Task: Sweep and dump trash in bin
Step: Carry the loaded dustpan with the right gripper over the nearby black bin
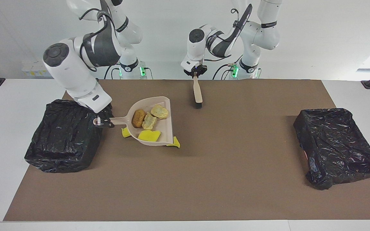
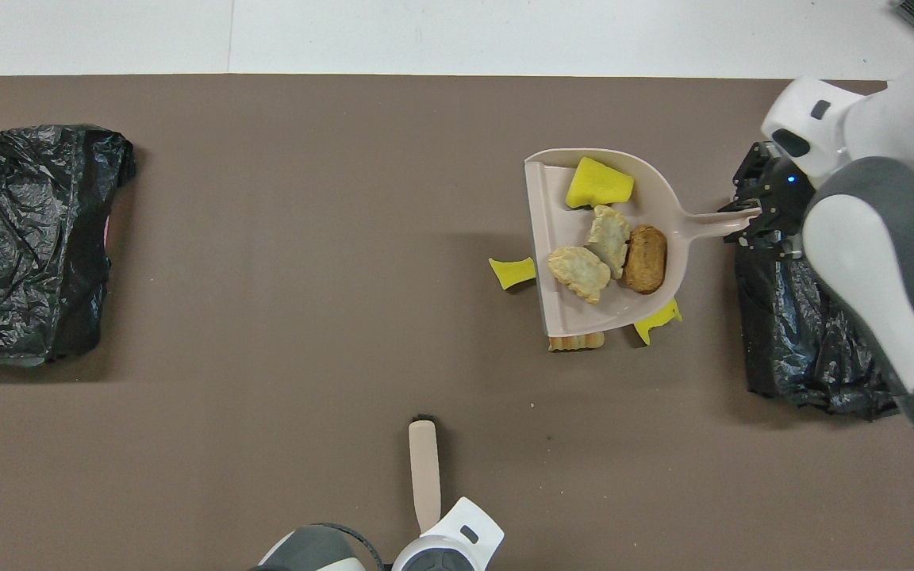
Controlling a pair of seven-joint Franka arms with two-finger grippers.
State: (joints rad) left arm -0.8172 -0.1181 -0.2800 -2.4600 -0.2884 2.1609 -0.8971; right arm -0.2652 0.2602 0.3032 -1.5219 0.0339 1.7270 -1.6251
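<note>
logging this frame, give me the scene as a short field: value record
right gripper: shut on dustpan handle, at the bin's edge
dustpan: lifted, carrying four trash pieces
bin: black-lined, at the right arm's end
left gripper: shut on brush
brush: hanging bristles down
loose trash: three pieces on mat under dustpan

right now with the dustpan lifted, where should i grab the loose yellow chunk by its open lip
Probably pinch the yellow chunk across its narrow width, coming straight down from above: it lies flat and low on the mat, open toward the left arm's end, while the raised dustpan lip crowds its other edge.
</note>
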